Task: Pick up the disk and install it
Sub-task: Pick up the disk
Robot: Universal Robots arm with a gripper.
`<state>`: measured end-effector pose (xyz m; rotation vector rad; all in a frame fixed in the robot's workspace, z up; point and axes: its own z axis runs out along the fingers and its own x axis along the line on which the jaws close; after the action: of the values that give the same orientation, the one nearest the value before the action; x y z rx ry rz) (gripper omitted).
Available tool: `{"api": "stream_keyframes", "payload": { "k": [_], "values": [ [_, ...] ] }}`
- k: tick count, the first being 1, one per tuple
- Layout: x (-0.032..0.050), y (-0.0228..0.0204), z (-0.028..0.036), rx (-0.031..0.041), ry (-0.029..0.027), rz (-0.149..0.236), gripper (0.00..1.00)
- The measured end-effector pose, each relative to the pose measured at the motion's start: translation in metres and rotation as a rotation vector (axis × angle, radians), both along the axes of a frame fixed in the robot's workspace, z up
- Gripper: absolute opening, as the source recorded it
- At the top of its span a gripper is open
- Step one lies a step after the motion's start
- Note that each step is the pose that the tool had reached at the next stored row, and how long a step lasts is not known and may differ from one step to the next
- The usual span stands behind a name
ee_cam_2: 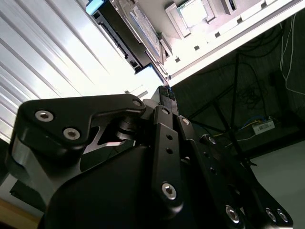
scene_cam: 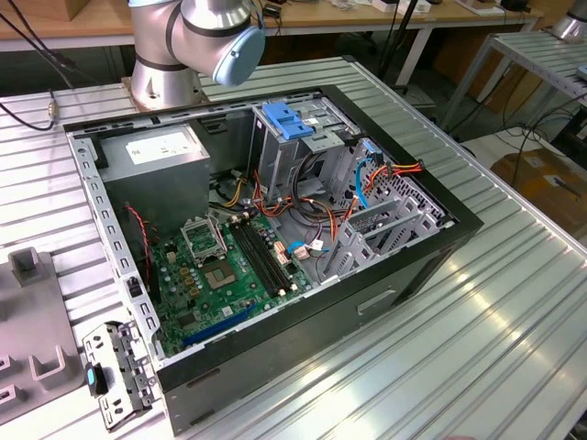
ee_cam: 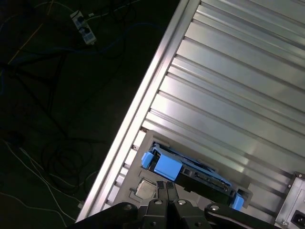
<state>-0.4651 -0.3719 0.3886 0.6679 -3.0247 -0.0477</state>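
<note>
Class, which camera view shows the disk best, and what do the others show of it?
The first wrist view: the disk lies near the ribbed table's edge, its blue rails plain to see. The second wrist view catches it slantwise and in part. The exterior view gives the open computer case.

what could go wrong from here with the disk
The disk lies close to the table edge in the first wrist view; a nudge might push it off. The gripper looks shut near it, so descending like that could strike it. Loose cables in the case might snag it.
</note>
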Motion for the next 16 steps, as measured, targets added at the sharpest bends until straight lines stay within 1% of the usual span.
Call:
{"api": "stream_keyframes", "payload": {
  "k": [5,8,11,16],
  "values": [
    [0.0000,0.0000,0.0000,0.0000,0.0000,0.001,0.11],
    [0.0000,0.0000,0.0000,0.0000,0.0000,0.010,0.11],
    [0.0000,0.0000,0.0000,0.0000,0.0000,0.027,0.11],
    [0.0000,0.0000,0.0000,0.0000,0.0000,0.080,0.11]
  ]
}}
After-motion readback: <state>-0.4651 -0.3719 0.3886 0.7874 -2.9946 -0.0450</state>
